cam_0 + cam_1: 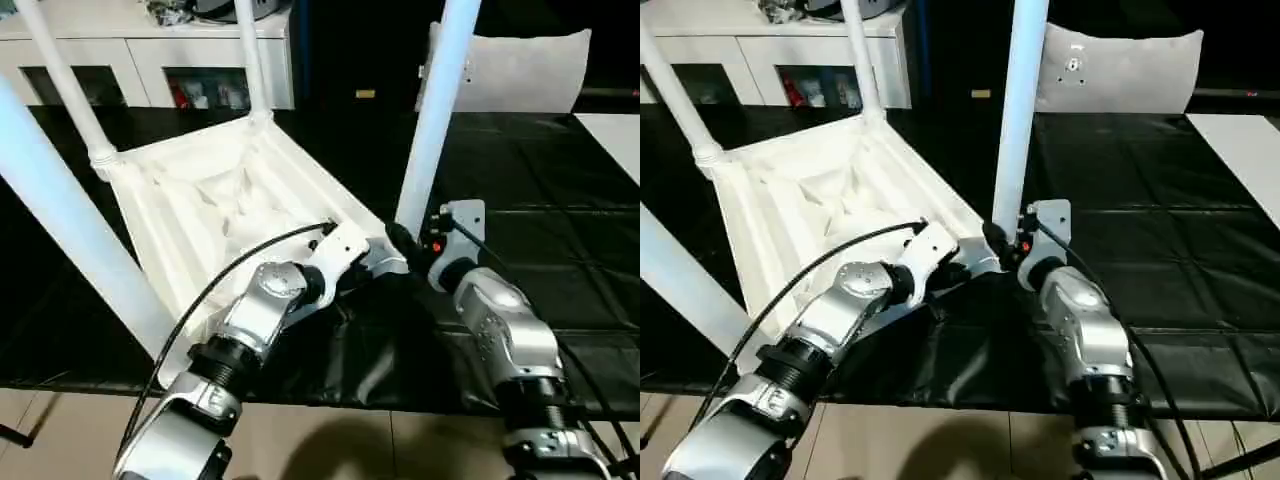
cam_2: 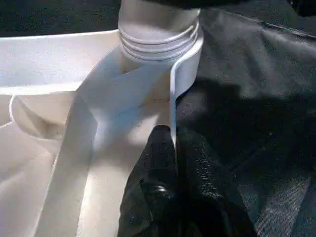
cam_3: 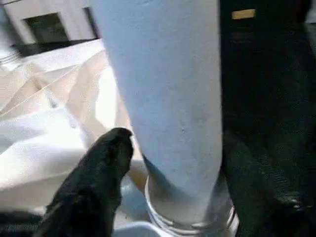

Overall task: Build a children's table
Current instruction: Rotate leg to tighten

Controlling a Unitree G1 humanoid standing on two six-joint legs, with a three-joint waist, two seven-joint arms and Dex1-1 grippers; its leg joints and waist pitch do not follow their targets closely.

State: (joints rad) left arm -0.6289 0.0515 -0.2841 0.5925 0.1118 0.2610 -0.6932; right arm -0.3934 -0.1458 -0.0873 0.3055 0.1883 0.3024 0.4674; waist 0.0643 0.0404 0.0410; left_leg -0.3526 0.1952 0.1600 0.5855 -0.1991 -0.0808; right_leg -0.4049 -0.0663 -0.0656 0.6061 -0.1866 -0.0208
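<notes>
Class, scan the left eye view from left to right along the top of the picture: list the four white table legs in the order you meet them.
Thick near-left white tubular leg → thin far-left white leg → thin far-right white leg → thick near-right white leg, which both black-fingered grippers are working at.

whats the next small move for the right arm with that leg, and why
Probably keep twisting the leg further into its corner socket. The right gripper has its fingers on either side of the leg near its base, and thread rings still show above the socket, so it seems not fully seated. The left gripper is clamped on the tabletop's rim beside it, steadying the top.
</notes>
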